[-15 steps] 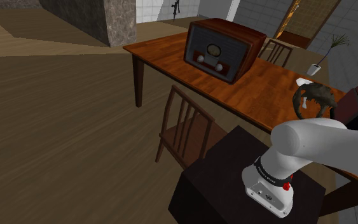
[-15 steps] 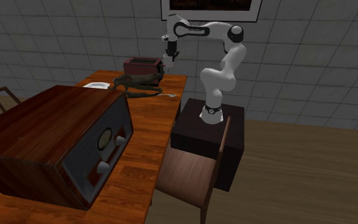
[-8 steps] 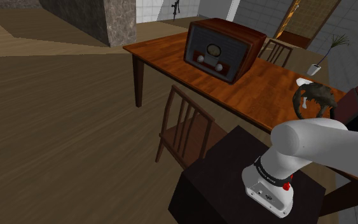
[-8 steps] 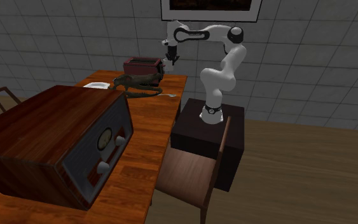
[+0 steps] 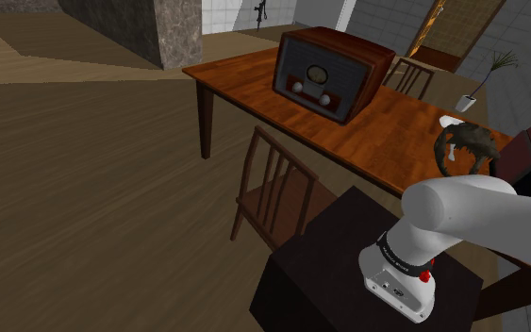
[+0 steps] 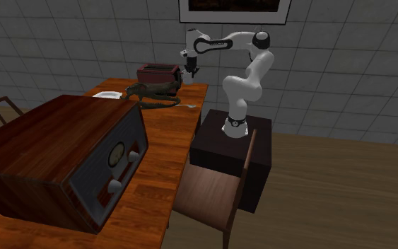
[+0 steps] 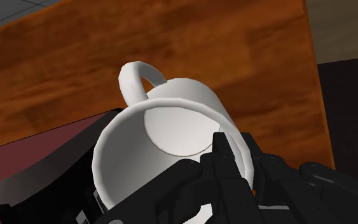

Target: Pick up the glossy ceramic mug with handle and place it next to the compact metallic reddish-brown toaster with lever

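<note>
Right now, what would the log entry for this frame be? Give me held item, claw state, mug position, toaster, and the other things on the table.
held item: white mug, its handle turned away from the fingers
claw state: claw shut on the mug's rim, one finger inside it
mug position: lifted off the wooden table, close beside one end of the toaster
toaster: reddish-brown toaster, at the table's far end in the second exterior view
other things on table: large wooden radio, dark lizard-like figurine, white dish
placement: not yet done
</note>
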Robot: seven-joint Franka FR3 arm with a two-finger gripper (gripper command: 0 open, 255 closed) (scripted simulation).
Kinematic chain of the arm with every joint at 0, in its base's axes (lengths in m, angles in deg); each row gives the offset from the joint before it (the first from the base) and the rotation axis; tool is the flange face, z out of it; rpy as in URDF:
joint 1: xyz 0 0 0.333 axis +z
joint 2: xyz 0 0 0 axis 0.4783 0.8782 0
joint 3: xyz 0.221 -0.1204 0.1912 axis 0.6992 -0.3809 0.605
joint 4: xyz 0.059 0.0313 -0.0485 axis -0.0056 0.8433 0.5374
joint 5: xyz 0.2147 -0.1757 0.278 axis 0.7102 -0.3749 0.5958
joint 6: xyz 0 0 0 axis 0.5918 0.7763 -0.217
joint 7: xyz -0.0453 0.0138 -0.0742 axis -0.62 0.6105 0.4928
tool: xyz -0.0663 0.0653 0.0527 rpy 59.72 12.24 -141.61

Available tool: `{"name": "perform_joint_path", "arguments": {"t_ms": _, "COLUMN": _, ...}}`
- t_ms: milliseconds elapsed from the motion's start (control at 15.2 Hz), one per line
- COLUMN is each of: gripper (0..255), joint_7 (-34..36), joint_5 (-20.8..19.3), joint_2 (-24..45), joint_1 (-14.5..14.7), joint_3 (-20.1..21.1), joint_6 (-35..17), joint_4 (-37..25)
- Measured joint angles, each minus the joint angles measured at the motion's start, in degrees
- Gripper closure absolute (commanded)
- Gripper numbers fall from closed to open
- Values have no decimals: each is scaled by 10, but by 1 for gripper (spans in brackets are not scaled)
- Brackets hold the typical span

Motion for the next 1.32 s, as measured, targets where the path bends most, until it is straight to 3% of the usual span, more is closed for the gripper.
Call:
{"name": "perform_joint_path", "arguments": {"t_ms": 594, "gripper": 255, "joint_7": 14, "joint_5": -40, "joint_2": -14, "joint_1": 4, "joint_3": -49, "joint_6": -41, "joint_4": 30}}
{"name": "perform_joint_path", "arguments": {"t_ms": 990, "gripper": 255, "joint_7": 16, "joint_5": -44, "joint_2": -15, "joint_1": 5, "joint_3": -54, "joint_6": -45, "joint_4": 32}}
{"name": "perform_joint_path", "arguments": {"t_ms": 1056, "gripper": 0, "joint_7": 16, "joint_5": -45, "joint_2": -15, "joint_1": 5, "joint_3": -54, "joint_6": -45, "joint_4": 32}}
{"name": "perform_joint_path", "arguments": {"t_ms": 1320, "gripper": 0, "joint_7": 16, "joint_5": -45, "joint_2": -15, "joint_1": 5, "joint_3": -54, "joint_6": -45, "joint_4": 32}}
